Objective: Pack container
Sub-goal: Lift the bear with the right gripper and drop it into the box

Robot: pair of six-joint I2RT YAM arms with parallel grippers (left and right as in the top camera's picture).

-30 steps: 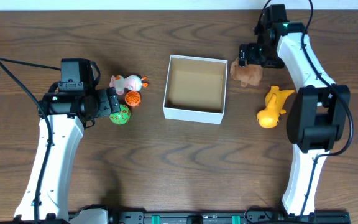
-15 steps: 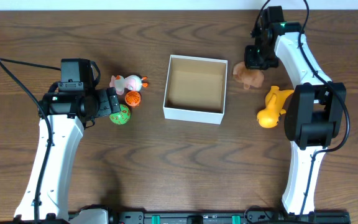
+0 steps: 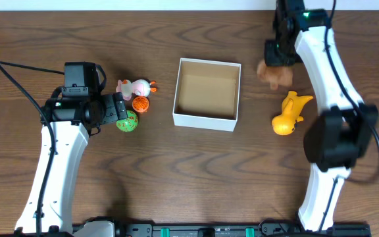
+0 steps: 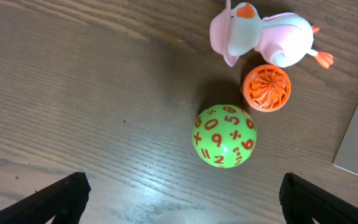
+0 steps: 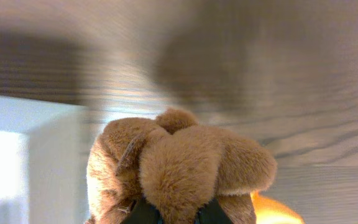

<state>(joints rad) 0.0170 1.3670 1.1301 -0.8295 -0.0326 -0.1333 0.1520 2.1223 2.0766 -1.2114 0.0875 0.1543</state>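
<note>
- Dark wooden counter (image 3: pixel 176 178) under everything, two white arms over it.
- In the middle, the container (image 3: pixel 202 120): a square box, white outside, tan inside, top open, nothing in it yet.
- Probably light and thin, easy to push or dent; best pinched over one wall at the rim, or just left where it sits.
- Right fingers (image 3: pixel 275 58) squeezed shut on a fluffy brown bear (image 5: pixel 179 168), near the box's far right corner.
- Soft and squashy, so likely a safe hold, not slippery.
- Left fingers (image 3: pixel 120 108) spread wide, holding nothing, close to a green number ball (image 4: pixel 224 136).
- Near that ball: an orange ball (image 4: pixel 265 88) and a pink and white duck (image 4: pixel 260 37), right next to each other.
- Yellow dolphin-like toy lying right of the box, apart from it.
</note>
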